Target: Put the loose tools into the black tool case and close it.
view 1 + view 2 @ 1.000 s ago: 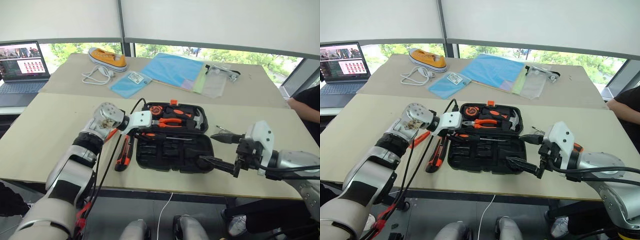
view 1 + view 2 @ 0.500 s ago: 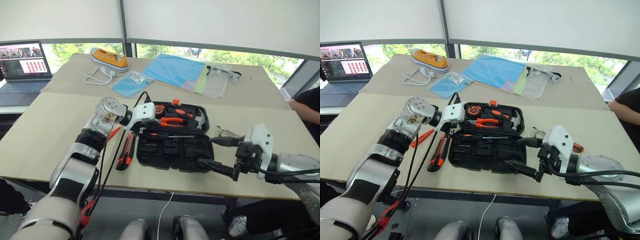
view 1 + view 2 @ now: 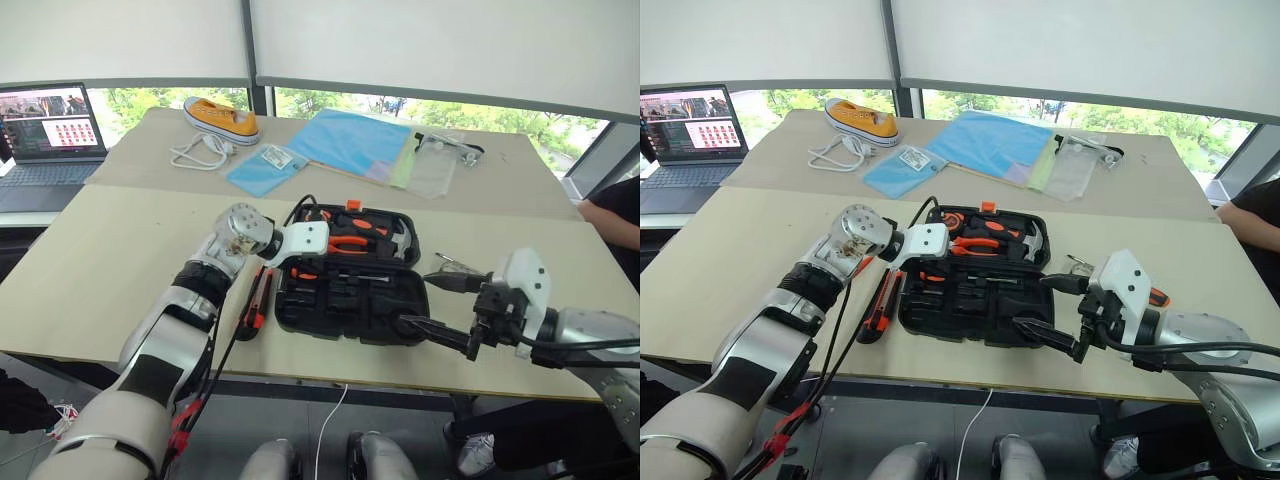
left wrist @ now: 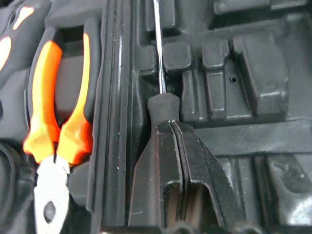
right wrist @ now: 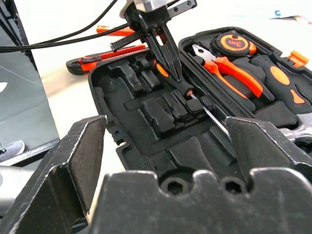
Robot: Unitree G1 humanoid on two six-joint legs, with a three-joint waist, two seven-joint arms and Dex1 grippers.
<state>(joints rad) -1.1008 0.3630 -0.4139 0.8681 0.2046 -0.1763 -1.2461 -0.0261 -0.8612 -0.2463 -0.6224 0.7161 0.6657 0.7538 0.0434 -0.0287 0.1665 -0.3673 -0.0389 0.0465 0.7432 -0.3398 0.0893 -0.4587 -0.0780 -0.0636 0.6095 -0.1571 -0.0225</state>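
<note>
The black tool case (image 3: 345, 330) lies open on the table. A black-and-orange screwdriver (image 4: 163, 105) rests across its front half near the hinge, shaft (image 5: 209, 114) pointing right. My left gripper (image 4: 171, 126) is shut, its tips down against that handle, seen too at the left gripper (image 5: 168, 63). A utility knife (image 3: 252, 305) lies left of the case, and beyond it a red-handled screwdriver (image 5: 113, 30). My right gripper (image 3: 413, 298) stands open at the case's right end, holding nothing. Another screwdriver (image 3: 1155, 296) lies behind its wrist.
Pliers (image 3: 345, 240), a hammer (image 3: 400, 240) and a tape measure (image 5: 233, 43) sit in the case's far half. On the far table are a yellow shoe (image 3: 220, 118), a white cable (image 3: 195, 152) and blue sheets (image 3: 345, 140); a laptop stands on a separate desk at left. A person's arm (image 3: 610, 215) shows at right.
My left gripper has moved right, further over the case, and its fingers have shut. The right arm has kept still.
</note>
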